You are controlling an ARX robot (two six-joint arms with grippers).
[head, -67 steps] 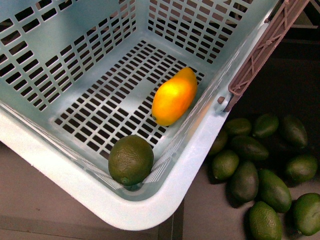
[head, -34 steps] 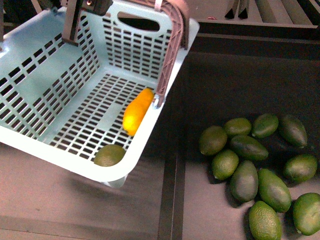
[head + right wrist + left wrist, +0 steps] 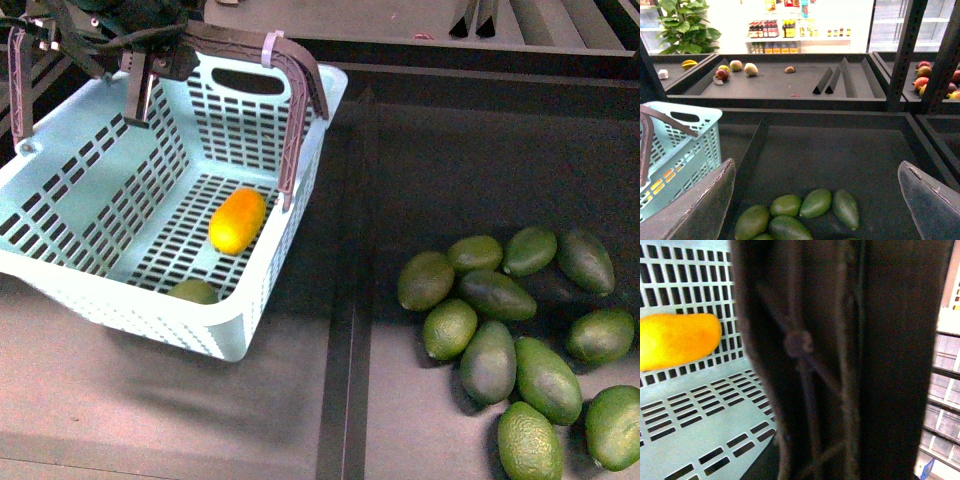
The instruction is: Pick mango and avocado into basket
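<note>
Big dark surface [image 3: 420, 150], split into flat bins by low black walls. Far back in the right wrist view, another dark shelf [image 3: 780, 80] with a few small fruits on it, too small to name.

Next in size, the basket [image 3: 90, 200]. Pale blue-green, full of little slots. On the left side of the surface, tipped a bit, with a soft shadow under it. Seen at the edge of the right wrist view too [image 3: 690, 130].

Then a pile of green avocados [image 3: 500, 340] on the right side of the surface, well apart from the basket, many of them touching each other.

Brown handle [image 3: 300, 80] arching up over the basket. Very close and blurry in the left wrist view [image 3: 805, 360], filling most of it. A white zip tie [image 3: 268, 47] around the top of the handle.

Left tool [image 3: 140, 70] up at the top of the handle, clenched around it.

Right tool [image 3: 816, 165] released, with its two grey fingers [image 3: 705, 200] spread far apart, holding nothing, above the bin with the green pile.

Mango [image 3: 237, 221] lying on the slotted floor inside the basket, near the side wall under the handle. Bright yellow and orange, shiny. Clear in the left wrist view too [image 3: 675, 340].

Smallest, the avocado [image 3: 193, 292]. Dull green, inside the basket, tucked in the near corner, partly hidden behind the rim. Near the mango, not touching it.
</note>
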